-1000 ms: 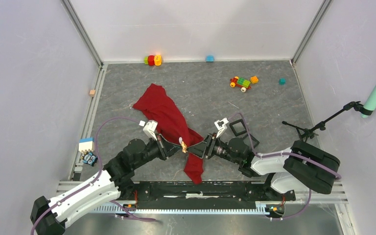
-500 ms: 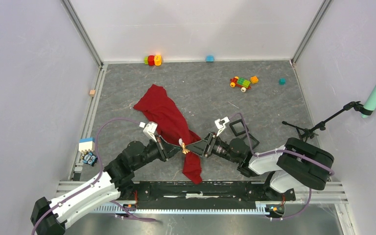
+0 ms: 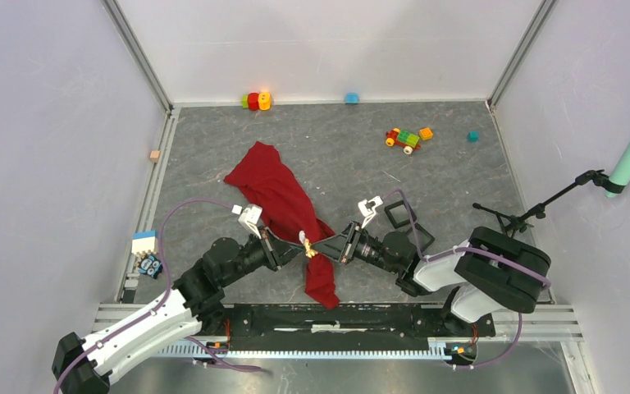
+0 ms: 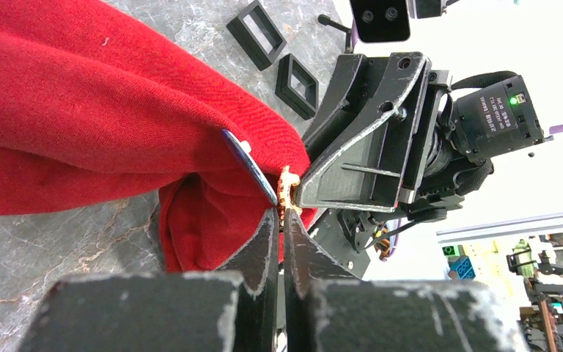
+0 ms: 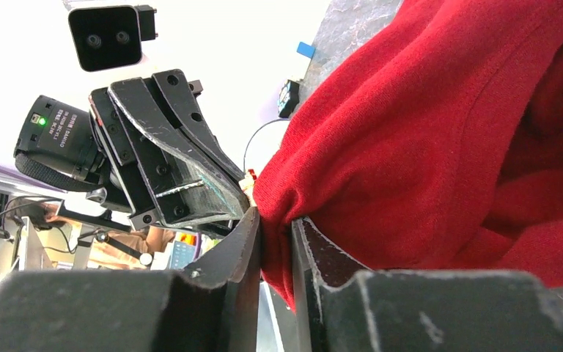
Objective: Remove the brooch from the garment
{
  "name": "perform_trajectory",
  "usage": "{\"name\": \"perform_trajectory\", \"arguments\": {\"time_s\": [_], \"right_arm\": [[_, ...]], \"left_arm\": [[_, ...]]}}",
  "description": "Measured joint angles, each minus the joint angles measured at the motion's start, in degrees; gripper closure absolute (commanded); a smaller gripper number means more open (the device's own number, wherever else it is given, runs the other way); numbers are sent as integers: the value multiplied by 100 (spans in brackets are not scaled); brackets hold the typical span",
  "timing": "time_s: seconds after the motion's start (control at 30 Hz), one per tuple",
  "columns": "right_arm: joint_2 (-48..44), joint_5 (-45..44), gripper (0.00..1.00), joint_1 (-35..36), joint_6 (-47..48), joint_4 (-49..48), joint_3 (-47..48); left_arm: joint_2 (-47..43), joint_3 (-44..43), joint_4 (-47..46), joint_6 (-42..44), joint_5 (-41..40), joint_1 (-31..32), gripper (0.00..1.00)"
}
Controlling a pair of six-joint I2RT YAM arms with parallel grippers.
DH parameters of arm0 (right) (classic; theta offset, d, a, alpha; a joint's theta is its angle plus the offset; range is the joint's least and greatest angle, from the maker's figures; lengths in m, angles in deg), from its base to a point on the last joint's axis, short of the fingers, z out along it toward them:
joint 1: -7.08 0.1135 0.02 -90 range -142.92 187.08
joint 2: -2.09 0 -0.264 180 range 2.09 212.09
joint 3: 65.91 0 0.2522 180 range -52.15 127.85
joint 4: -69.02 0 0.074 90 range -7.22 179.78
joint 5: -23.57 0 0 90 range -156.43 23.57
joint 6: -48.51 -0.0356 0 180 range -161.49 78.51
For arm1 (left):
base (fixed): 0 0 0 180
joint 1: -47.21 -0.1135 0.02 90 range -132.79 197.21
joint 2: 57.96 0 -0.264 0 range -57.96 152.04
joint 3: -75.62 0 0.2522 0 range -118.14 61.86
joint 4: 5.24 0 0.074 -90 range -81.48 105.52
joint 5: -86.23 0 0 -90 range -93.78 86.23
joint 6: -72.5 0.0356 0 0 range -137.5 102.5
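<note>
So the garment (image 3: pixel 275 193) is lying stretched from the far left part of the table (image 3: pixel 459 176) down toward the near edge. Its near part is bunched up and lifted off the surface between the two arms. The brooch (image 3: pixel 306 245), a tiny orange-yellow thing, is sitting on that lifted bit, right where both grippers are meeting.

The left gripper (image 4: pixel 280 216) is clamped fully closed with the brooch right at its tips. Honestly can't tell if it's pinching the brooch itself or just the cloth next to it. The right gripper (image 5: pixel 275 220) is facing it from the other side, jaws squeezed down to a narrow gap with a fold of the red fabric caught between them.

Some colored blocks (image 3: pixel 254 100) are sitting along the far edge, and a toy car (image 3: pixel 403 139) is hanging out toward the far right corner, well apart from everything.
</note>
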Motion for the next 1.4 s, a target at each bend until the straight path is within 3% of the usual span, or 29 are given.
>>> {"name": "perform_trajectory", "arguments": {"time_s": [0.17,0.5,0.63,0.77,0.87,1.07,1.23,1.3,1.4], "right_arm": [[52,96,77,-28,72,52,76],[-33,345,62,-24,623,693,308],[-212,402,47,7,833,990,330],[-509,404,46,46,1021,1279,330],[-717,317,49,46,1143,1497,326],[-1078,87,68,46,1432,1875,275],[-1086,28,79,46,1558,2103,275],[-1060,31,100,46,1580,2138,284],[-935,37,100,46,1622,2188,372]], "left_arm": [[0,11,11,57,-15,-2,98],[118,15,140,125,-63,-13,98],[177,13,173,125,-68,-9,98],[199,-50,361,120,-201,-2,98],[184,-101,509,118,-332,0,98],[20,-127,896,116,-562,0,98],[46,-170,1062,116,-621,0,98],[111,-208,1093,116,-621,0,98],[260,-297,1233,118,-621,0,98]]}}
